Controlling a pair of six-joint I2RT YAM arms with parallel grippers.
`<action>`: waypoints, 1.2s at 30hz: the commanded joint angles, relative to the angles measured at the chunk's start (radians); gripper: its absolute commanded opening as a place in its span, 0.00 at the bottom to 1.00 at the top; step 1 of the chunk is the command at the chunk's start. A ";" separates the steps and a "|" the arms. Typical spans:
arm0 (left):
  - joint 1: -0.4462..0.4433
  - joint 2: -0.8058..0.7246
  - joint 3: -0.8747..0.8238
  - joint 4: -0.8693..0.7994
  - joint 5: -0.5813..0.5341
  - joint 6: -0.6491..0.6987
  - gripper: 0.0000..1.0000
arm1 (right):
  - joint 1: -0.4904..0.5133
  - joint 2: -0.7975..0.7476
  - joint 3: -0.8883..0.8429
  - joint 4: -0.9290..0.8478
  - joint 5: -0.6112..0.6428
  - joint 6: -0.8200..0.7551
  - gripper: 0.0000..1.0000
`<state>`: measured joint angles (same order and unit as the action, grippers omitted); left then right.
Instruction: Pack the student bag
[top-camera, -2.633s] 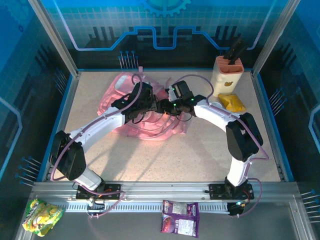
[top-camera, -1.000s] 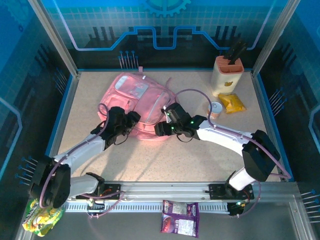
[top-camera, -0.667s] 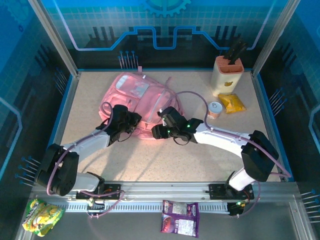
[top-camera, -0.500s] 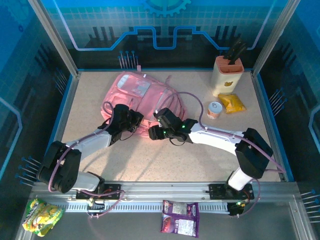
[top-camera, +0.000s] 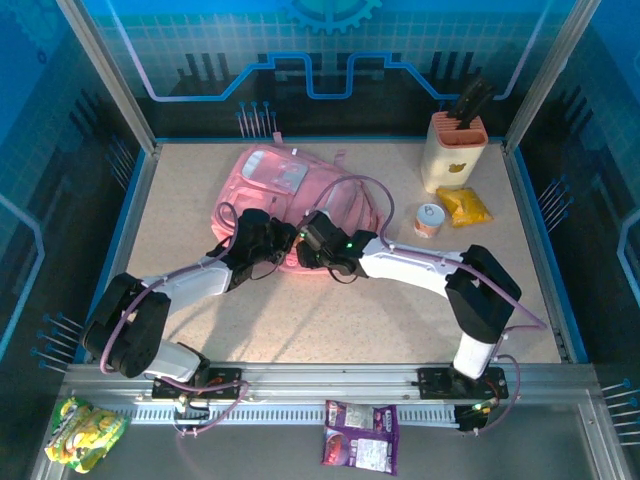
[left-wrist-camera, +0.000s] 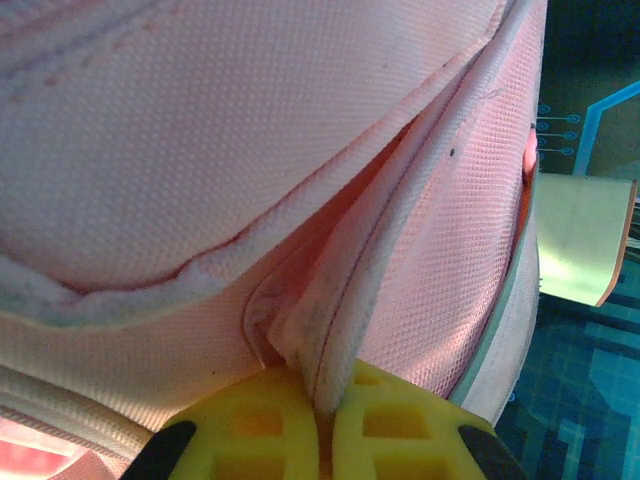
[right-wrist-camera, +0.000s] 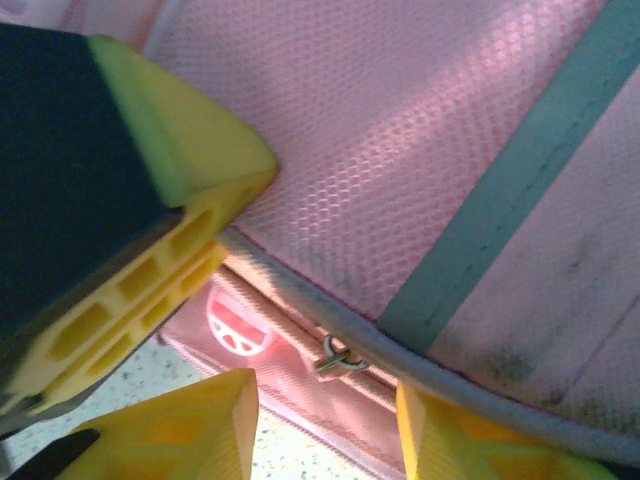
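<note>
The pink student bag (top-camera: 290, 185) lies flat at the back middle of the table. My left gripper (top-camera: 280, 240) is at its near edge. In the left wrist view its yellow fingers (left-wrist-camera: 270, 425) are shut on a folded seam of the bag's pink mesh fabric (left-wrist-camera: 330, 340). My right gripper (top-camera: 306, 247) sits just right of it, also at the bag's near edge. Its yellow fingertips (right-wrist-camera: 190, 430) stand apart, with a small metal zip pull (right-wrist-camera: 335, 357) between them, untouched. The left gripper's yellow finger (right-wrist-camera: 170, 160) shows at the upper left of the right wrist view.
A cream knife block (top-camera: 454, 150) stands at the back right, with a small can (top-camera: 430, 220) and a yellow packet (top-camera: 464, 205) near it. A purple snack packet (top-camera: 361, 435) and a yellow-green one (top-camera: 85, 430) lie below the near rail.
The bag, held bunched up earlier, now lies flat. Both grippers have come together at its near edge. The left gripper has shut on the fabric, and the right jaws have narrowed.
</note>
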<state>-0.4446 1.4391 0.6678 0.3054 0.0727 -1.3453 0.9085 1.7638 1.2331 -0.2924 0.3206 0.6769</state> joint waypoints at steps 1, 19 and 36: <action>-0.032 -0.012 0.046 0.050 0.048 0.014 0.00 | 0.005 0.038 0.040 -0.002 0.100 0.013 0.41; -0.064 -0.039 0.062 0.005 0.010 0.045 0.00 | 0.009 0.075 0.088 0.024 0.166 -0.056 0.23; -0.044 -0.084 0.090 -0.209 -0.068 0.175 0.00 | 0.011 -0.097 -0.104 0.029 0.227 -0.201 0.00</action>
<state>-0.4847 1.3975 0.7284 0.1616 -0.0132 -1.2507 0.9321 1.7313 1.1679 -0.2649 0.4526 0.5129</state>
